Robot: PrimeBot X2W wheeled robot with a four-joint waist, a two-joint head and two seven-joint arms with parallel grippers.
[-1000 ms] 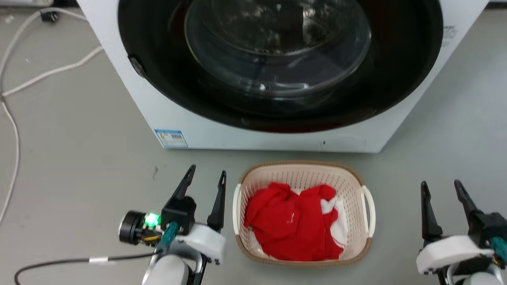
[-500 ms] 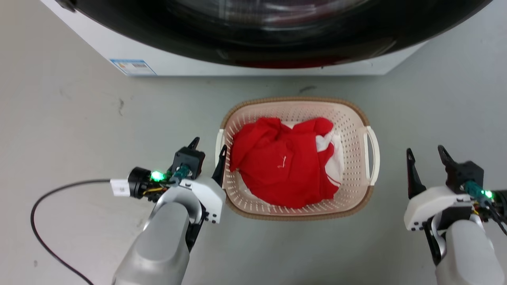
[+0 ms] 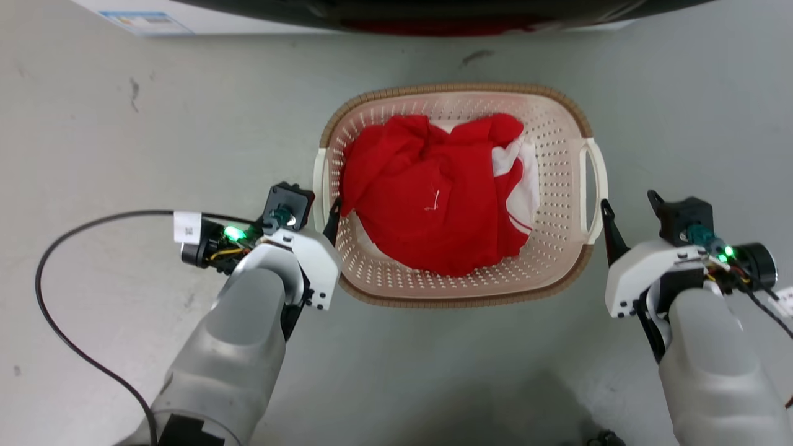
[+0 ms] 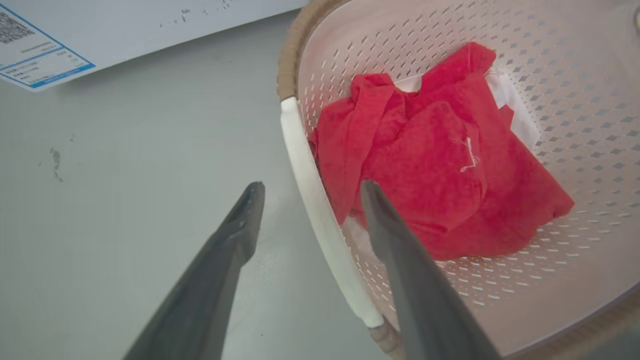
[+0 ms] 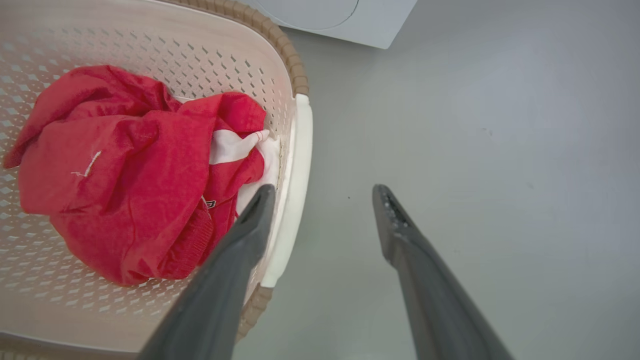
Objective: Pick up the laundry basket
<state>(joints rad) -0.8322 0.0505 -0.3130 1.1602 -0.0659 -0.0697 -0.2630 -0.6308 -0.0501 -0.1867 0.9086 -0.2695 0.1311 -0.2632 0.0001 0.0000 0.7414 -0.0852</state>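
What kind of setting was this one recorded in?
Probably a laundry area, perhaps a test room: a white washer stands on a bare grey floor, and a laundry basket holding red clothing sits in front of it.

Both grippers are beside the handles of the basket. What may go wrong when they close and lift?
1. The left gripper straddles the left handle with one finger above the red garment; closing may pinch cloth too, weakening the hold.
2. The right gripper is open toward the near end of the right handle; an off-centre hold may tilt the laundry basket.
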